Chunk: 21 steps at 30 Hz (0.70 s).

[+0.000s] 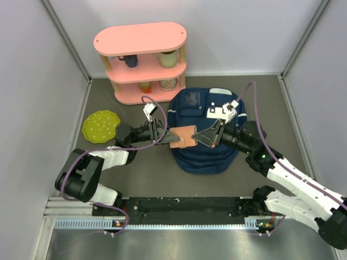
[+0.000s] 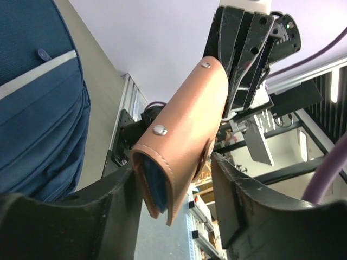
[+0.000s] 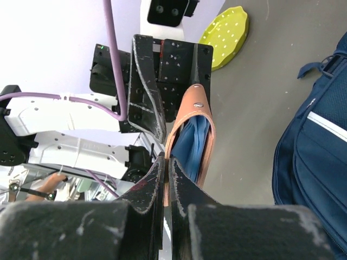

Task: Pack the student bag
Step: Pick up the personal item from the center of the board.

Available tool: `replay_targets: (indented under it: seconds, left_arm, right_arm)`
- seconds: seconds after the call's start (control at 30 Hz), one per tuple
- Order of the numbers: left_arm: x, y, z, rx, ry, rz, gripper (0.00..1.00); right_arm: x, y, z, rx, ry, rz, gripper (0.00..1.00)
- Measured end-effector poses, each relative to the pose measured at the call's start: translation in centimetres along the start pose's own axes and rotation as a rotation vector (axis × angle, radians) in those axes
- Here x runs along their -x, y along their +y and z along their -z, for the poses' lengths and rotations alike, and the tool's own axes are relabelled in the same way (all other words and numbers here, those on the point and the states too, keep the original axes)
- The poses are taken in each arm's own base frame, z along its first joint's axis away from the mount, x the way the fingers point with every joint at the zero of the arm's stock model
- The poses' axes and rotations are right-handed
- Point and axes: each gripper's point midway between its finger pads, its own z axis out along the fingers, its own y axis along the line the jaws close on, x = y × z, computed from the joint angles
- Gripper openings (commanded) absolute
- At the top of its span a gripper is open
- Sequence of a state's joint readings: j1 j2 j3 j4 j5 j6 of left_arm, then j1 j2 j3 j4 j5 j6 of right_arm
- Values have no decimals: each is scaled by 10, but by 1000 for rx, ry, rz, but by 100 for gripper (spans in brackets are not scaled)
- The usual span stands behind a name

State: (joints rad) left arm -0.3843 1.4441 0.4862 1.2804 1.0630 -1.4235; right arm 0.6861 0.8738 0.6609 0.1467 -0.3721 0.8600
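Observation:
A tan leather pouch point(image 1: 183, 136) with a blue lining hangs in the air between my two grippers, over the front left part of the navy student bag point(image 1: 203, 157). My right gripper point(image 1: 196, 138) is shut on one thin edge of the pouch point(image 3: 195, 141). My left gripper point(image 1: 169, 136) is open, its jaws standing either side of the pouch's other end point(image 2: 184, 124); one finger point(image 2: 119, 200) touches it. The bag lies flat on the table and also shows in the left wrist view point(image 2: 32, 108) and the right wrist view point(image 3: 320, 157).
A pink three-tier shelf point(image 1: 142, 59) with mugs and cups stands at the back. A green dotted plate point(image 1: 101, 126) lies left of the bag. White walls close in both sides. A black rail point(image 1: 179, 206) runs along the near edge.

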Motion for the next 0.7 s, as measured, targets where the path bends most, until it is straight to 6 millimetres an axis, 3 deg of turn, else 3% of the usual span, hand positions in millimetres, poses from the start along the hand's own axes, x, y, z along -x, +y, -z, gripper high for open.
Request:
replay_targets:
  seconds: [0.17,0.23,0.27,0.3,0.4,0.5,0.6,0.7]
  left_arm:
    - [-5,-2,-2,-6,18,18,6]
    - [-4,-3,-2,-8,15,13,2]
    - [-4,-3,-2,-8,14,15,1]
    - [-3,-3,-3,-8,11,15,0]
    - [-2,-3,-3,-7,3,16,0]
    - [1,-2,-5,-2,-22,13,0]
    - [7,-9,-4,-8,-65,-49,0]
    - [15,-26,-2,-11,-130,-169,0]
  right_arm:
    - [1,1,-1,10,1,-2,0]
    - [1,1,-1,7,0,-1,0]
    - [0,0,-1,3,0,-2,6]
    - [0,-2,-1,-5,-1,0,22]
    - [0,-14,0,-62,-7,0,83]
    - [1,-36,6,-182,-35,8,99]
    - [6,-56,22,-308,-86,15,99]
    - [16,-55,37,-339,-150,24,99]
